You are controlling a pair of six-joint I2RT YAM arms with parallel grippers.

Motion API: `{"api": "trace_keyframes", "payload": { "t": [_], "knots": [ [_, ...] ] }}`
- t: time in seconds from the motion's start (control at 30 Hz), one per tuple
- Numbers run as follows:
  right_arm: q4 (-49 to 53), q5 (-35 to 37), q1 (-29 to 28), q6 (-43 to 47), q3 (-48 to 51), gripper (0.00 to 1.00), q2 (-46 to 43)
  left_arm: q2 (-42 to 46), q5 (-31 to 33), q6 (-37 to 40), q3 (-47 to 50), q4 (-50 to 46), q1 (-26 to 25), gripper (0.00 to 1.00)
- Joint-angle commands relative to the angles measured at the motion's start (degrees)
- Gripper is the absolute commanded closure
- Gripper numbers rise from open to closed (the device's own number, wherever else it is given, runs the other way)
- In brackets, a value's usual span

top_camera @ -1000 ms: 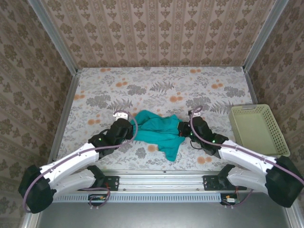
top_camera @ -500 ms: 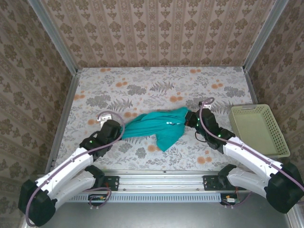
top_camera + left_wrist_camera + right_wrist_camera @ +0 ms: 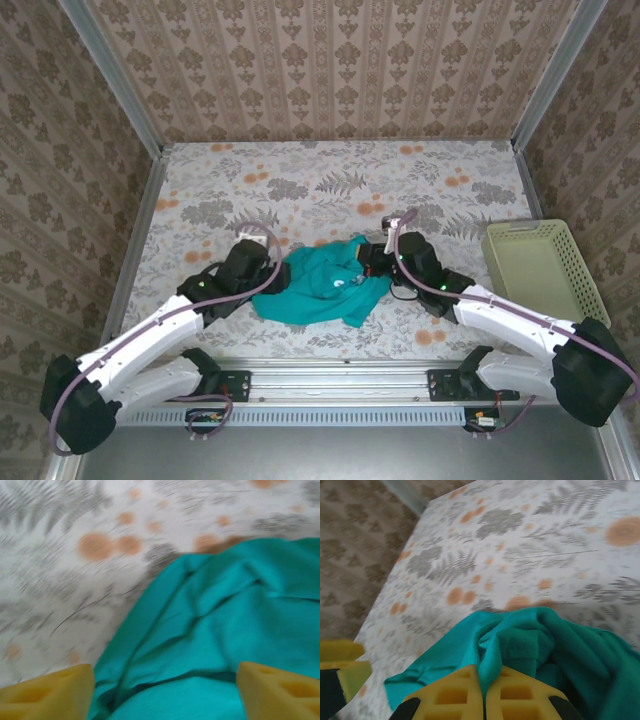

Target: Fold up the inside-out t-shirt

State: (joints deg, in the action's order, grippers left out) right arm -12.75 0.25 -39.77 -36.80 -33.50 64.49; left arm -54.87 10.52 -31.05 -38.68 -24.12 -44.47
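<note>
The t-shirt (image 3: pixel 322 287) lies bunched on the table (image 3: pixel 330 185), the right gripper (image 3: pixel 484 685) pinched tight on a fold, the left gripper (image 3: pixel 165 685) spread wide over its cloth, the yellow basket (image 3: pixel 545 270) well apart, rightward.

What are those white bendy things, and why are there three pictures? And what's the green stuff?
Those are two robot arms, each ending in a two-finger gripper, like a pincer. The big picture comes from a camera up above, looking down at the flowery table. The other two come from small cameras on the wrists, so you see the yellow fingers up close. The green stuff is a teal t-shirt, crumpled between the arms. The right gripper is pinching a fold of it. The left gripper is open, one finger on each side of the cloth. A pale yellow basket sits on the right.
</note>
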Motion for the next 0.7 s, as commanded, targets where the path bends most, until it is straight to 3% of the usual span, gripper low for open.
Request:
{"api": "trace_keyframes", "payload": {
  "t": [0.0, 0.13, 0.4, 0.57, 0.67],
  "knots": [
    [-6.43, -2.63, -1.55, 3.13, -1.03, 1.00, -0.52, -3.71, -4.18, 4.79, -2.40, 4.17, -2.00, 0.14],
    [-7.22, -0.96, -1.98, 2.62, 0.20, 1.00, -2.18, -11.49, -6.22, 5.37, -3.80, 8.03, -2.88, 0.07],
    [-8.16, 0.57, -2.05, 0.98, 2.96, 1.00, -4.47, -24.78, -9.98, 6.52, -5.67, 17.59, -8.26, 0.05],
    [-6.37, 2.89, -2.05, 0.33, 3.66, 1.00, -4.84, -34.70, -4.41, 4.50, -9.40, 13.07, -7.35, 0.23],
    [-3.25, 6.45, -1.98, -0.37, 4.33, 1.00, -6.14, -36.94, -4.90, 4.13, -9.30, 14.03, -6.80, 0.43]
  ]
}}
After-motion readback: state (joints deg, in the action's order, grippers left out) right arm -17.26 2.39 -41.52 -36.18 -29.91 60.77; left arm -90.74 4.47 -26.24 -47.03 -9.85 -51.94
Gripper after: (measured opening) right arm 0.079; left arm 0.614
